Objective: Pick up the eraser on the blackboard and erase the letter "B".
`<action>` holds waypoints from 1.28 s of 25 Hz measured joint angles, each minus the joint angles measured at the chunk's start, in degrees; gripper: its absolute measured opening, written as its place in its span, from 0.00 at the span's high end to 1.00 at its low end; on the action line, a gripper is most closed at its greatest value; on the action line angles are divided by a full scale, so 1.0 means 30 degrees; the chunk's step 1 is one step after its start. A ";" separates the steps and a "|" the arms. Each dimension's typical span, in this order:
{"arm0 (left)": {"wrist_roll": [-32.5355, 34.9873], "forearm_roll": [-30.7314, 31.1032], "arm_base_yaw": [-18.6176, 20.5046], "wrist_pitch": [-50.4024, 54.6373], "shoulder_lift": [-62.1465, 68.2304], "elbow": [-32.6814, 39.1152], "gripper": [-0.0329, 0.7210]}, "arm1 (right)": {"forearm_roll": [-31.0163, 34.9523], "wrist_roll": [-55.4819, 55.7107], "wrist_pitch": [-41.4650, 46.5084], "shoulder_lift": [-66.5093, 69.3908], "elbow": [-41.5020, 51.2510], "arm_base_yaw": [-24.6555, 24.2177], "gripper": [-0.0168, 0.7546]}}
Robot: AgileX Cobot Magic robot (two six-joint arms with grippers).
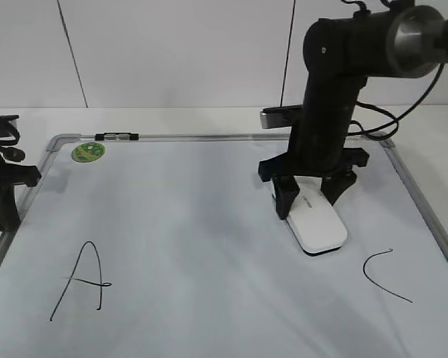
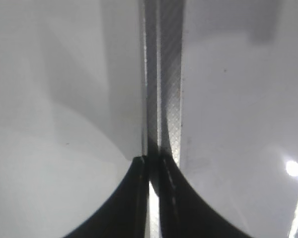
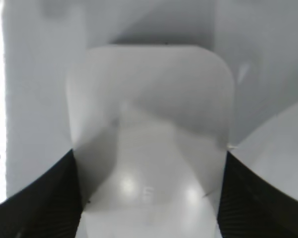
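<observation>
Mid-blackboard, right pincer straddles the eraser, sides touching.

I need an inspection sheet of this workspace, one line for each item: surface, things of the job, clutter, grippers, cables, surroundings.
Surface: the blackboard, a white board in a silver frame, lies flat on a white table.
Job's things: the eraser, a white block, rests on the board between the letters. Letter A and letter C are visible; no letter B is seen between them.
Clutter: a round green sticker and a small dark clip at the top frame.
Grippers: the right gripper straddles the eraser, fingers at both its sides. The left gripper is shut, over the left frame edge.
Cables: black cables behind the right arm.
Surroundings: plain white wall panels.
</observation>
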 joint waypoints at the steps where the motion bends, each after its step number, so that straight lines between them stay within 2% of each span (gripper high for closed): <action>1: 0.0000 0.0000 0.0000 0.0000 0.0000 0.0000 0.93 | 0.0140 0.0000 0.0000 0.0038 -0.0101 0.0179 0.29; 5: 0.0000 0.0000 0.0000 0.0038 0.0000 0.0000 0.93 | 0.0148 0.0000 0.0121 0.0189 -0.0344 0.0215 0.29; 12: 0.0000 0.0000 0.0000 0.0068 0.0046 -0.0043 0.93 | -0.1556 0.0981 0.0117 0.0189 -0.0462 -0.0448 0.29; 23: 0.0000 0.0000 0.0000 0.0080 0.0046 -0.0043 0.93 | -0.2334 0.1198 -0.0058 0.0189 -0.0598 -0.5219 0.29; 28: 0.0000 0.0000 0.0000 0.0080 0.0046 -0.0043 0.93 | -0.2297 0.1198 -0.0085 0.0189 -0.0598 -0.5338 0.29; 32: 0.0000 0.0000 0.0000 0.0112 0.0046 -0.0043 0.93 | -0.2155 0.1163 -0.0085 0.0189 -0.0598 -0.4698 0.29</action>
